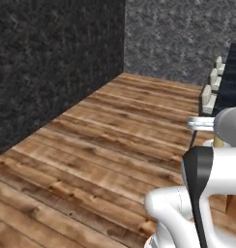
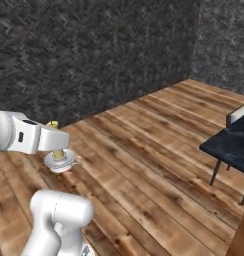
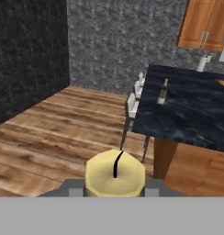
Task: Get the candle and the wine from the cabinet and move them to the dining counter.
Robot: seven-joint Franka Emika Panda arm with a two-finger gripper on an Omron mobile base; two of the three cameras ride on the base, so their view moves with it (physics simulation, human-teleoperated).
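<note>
Tool (image 3: 114, 190) around candle (image 3: 114, 178), hand view

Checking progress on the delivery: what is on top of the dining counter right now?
The wine stands upright on the dining counter, near its stool-side edge. The candle is not there; the gripper holds it. The counter's right part is out of frame.

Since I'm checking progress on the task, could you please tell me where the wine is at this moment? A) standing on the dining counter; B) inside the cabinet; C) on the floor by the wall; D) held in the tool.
A: in the hand view the wine stands upright on the dining counter, while the tool is shut on the candle.
</note>
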